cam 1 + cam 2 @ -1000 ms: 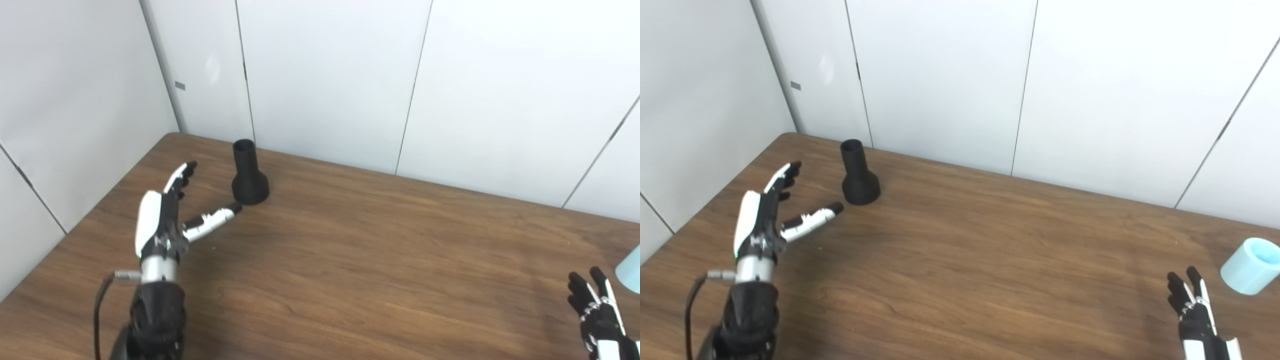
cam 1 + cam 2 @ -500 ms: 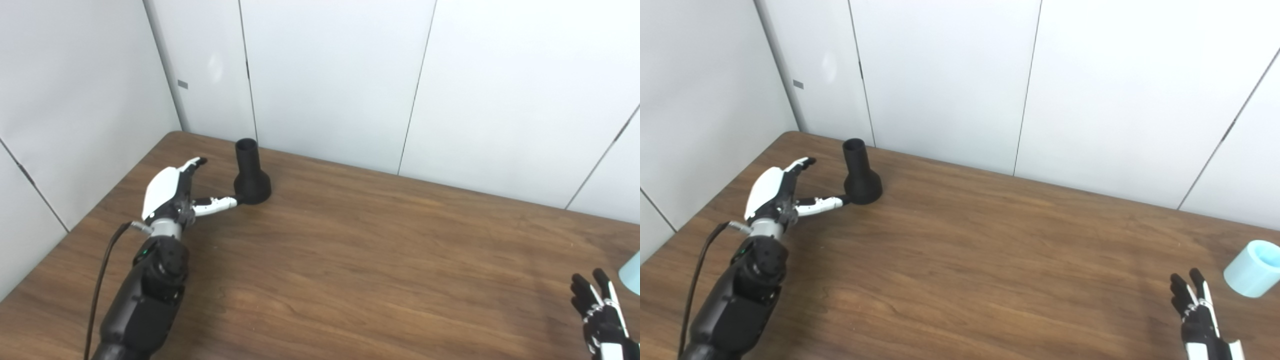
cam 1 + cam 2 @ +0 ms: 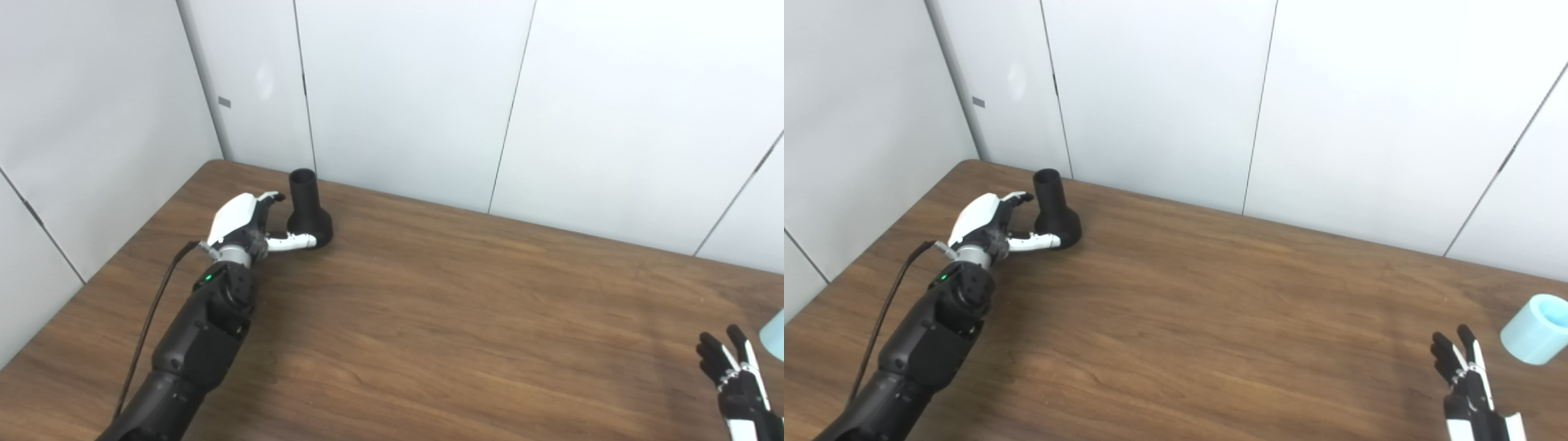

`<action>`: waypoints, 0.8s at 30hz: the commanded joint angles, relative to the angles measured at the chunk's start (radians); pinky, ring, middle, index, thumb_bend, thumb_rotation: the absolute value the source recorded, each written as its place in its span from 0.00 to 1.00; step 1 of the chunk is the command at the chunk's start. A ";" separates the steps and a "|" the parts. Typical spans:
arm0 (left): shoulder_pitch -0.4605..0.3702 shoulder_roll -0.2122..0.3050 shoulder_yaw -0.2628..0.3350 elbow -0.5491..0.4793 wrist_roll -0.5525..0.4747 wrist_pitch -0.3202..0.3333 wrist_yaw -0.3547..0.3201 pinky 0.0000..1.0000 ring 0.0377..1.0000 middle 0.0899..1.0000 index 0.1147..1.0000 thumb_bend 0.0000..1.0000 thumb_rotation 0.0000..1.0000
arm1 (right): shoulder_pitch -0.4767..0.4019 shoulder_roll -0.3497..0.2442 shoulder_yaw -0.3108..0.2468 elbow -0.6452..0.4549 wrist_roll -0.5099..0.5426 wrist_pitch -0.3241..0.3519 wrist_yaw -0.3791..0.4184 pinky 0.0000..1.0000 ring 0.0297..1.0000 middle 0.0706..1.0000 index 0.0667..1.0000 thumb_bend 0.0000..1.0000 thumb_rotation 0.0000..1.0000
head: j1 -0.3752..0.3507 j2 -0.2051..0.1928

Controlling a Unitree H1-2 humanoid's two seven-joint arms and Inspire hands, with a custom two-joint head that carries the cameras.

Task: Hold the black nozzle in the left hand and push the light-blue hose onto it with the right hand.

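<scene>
Near the far left corner of the tabletop (image 3: 1176, 318) the black nozzle (image 3: 1055, 213) stands upright on its flared base, narrow mouth up. The left hand (image 3: 995, 226) sits just beside the nozzle with fingers spread: its thumb lies against the front of the base and its fingers (image 3: 1020, 197) reach toward the neck, not yet closed around it. Far to the nozzle's right, the light-blue hose (image 3: 1535, 327) (a short tube, opening up) rests near the tabletop's edge, and the right hand (image 3: 1465, 380) hovers near it, fingers apart, holding nothing.
</scene>
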 commanded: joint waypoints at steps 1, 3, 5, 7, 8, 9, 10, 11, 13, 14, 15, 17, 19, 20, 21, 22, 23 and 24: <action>-0.063 0.035 -0.013 -0.007 0.037 -0.031 0.027 0.99 0.86 0.80 0.84 1.00 0.48 | 0.057 0.024 0.006 0.115 0.024 0.009 -0.006 0.90 0.91 0.90 0.98 0.63 1.00 | -0.001 0.001; -0.074 0.036 -0.031 0.005 0.049 -0.031 0.030 0.99 0.82 0.76 0.84 1.00 0.48 | 0.058 0.029 0.005 0.109 0.043 0.020 -0.002 0.90 0.91 0.89 0.98 0.63 1.00 | -0.004 0.002; -0.082 0.036 -0.043 0.013 0.052 -0.027 0.025 1.00 0.89 0.84 0.84 1.00 0.48 | 0.058 0.029 0.007 0.108 0.047 0.021 -0.002 0.91 0.91 0.89 0.98 0.64 1.00 | -0.007 0.003; -0.090 0.036 -0.052 0.021 0.055 -0.022 0.020 1.00 0.94 0.88 0.83 1.00 0.49 | 0.060 0.031 0.009 0.104 0.060 0.024 0.001 0.92 0.91 0.89 0.98 0.66 1.00 | -0.009 0.005; -0.093 0.036 -0.055 0.023 0.056 -0.021 0.019 1.00 0.94 0.88 0.83 1.00 0.50 | 0.062 0.032 0.009 0.101 0.067 0.026 0.003 0.92 0.91 0.89 0.98 0.67 1.00 | -0.009 0.007; -0.098 0.034 -0.059 0.027 0.057 -0.018 0.018 1.00 0.94 0.89 0.83 1.00 0.50 | 0.064 0.034 0.009 0.099 0.083 0.025 0.008 0.93 0.91 0.89 0.98 0.67 1.00 | -0.010 0.009; -0.100 0.034 -0.061 0.028 0.058 -0.016 0.017 1.00 0.94 0.88 0.83 1.00 0.51 | 0.065 0.035 0.009 0.098 0.093 0.024 0.012 0.94 0.92 0.89 0.98 0.67 1.00 | -0.012 0.011; -0.103 0.032 -0.062 0.031 0.057 -0.013 0.017 1.00 0.94 0.88 0.82 1.00 0.52 | 0.067 0.035 0.009 0.096 0.098 0.024 0.013 0.94 0.92 0.89 0.98 0.66 1.00 | -0.012 0.011; -0.109 0.025 -0.061 0.041 0.051 -0.015 0.021 1.00 0.94 0.88 0.82 1.00 0.52 | 0.071 0.034 0.010 0.091 0.093 0.025 0.012 0.94 0.92 0.89 0.98 0.66 1.00 | -0.012 0.014; -0.111 0.023 -0.061 0.045 0.050 -0.016 0.024 1.00 0.94 0.88 0.82 1.00 0.52 | 0.072 0.034 0.010 0.089 0.089 0.026 0.011 0.94 0.92 0.89 0.98 0.67 1.00 | -0.012 0.014; -0.114 0.019 -0.059 0.054 0.049 -0.017 0.031 1.00 0.94 0.87 0.81 1.00 0.52 | 0.076 0.034 0.011 0.083 0.077 0.032 0.006 0.94 0.92 0.89 0.98 0.67 1.00 | -0.013 0.016; -0.117 0.012 -0.055 0.065 0.047 -0.015 0.041 1.00 0.92 0.86 0.81 1.00 0.51 | 0.082 0.035 0.012 0.072 0.068 0.035 0.004 0.94 0.92 0.89 0.98 0.67 1.00 | -0.013 0.020; -0.120 0.008 -0.055 0.073 0.051 -0.008 0.048 1.00 0.92 0.86 0.80 0.99 0.50 | 0.087 0.037 0.011 0.064 0.070 0.034 0.004 0.95 0.92 0.89 0.98 0.66 1.00 | -0.014 0.027; -0.122 0.007 -0.058 0.078 0.055 -0.004 0.051 1.00 0.92 0.86 0.80 0.98 0.50 | 0.089 0.038 0.010 0.061 0.075 0.037 0.005 0.96 0.92 0.88 0.98 0.66 1.00 | -0.014 0.027; -0.123 0.006 -0.060 0.082 0.059 -0.001 0.054 1.00 0.91 0.85 0.79 0.98 0.51 | 0.092 0.040 0.010 0.054 0.081 0.041 0.007 0.97 0.93 0.88 0.98 0.66 1.00 | -0.012 0.031; -0.125 0.006 -0.063 0.088 0.061 0.000 0.056 1.00 0.91 0.85 0.79 0.99 0.51 | 0.094 0.041 0.009 0.049 0.084 0.047 0.007 0.97 0.93 0.88 0.98 0.66 1.00 | -0.012 0.031; -0.127 0.005 -0.066 0.098 0.064 0.001 0.056 1.00 0.91 0.85 0.79 0.98 0.51 | 0.095 0.042 0.009 0.046 0.083 0.050 0.006 0.97 0.93 0.88 0.98 0.66 1.00 | -0.012 0.031; -0.128 0.006 -0.067 0.105 0.064 0.001 0.056 1.00 0.91 0.85 0.79 0.98 0.50 | 0.097 0.043 0.009 0.042 0.083 0.051 0.006 0.96 0.93 0.88 0.98 0.65 1.00 | -0.011 0.034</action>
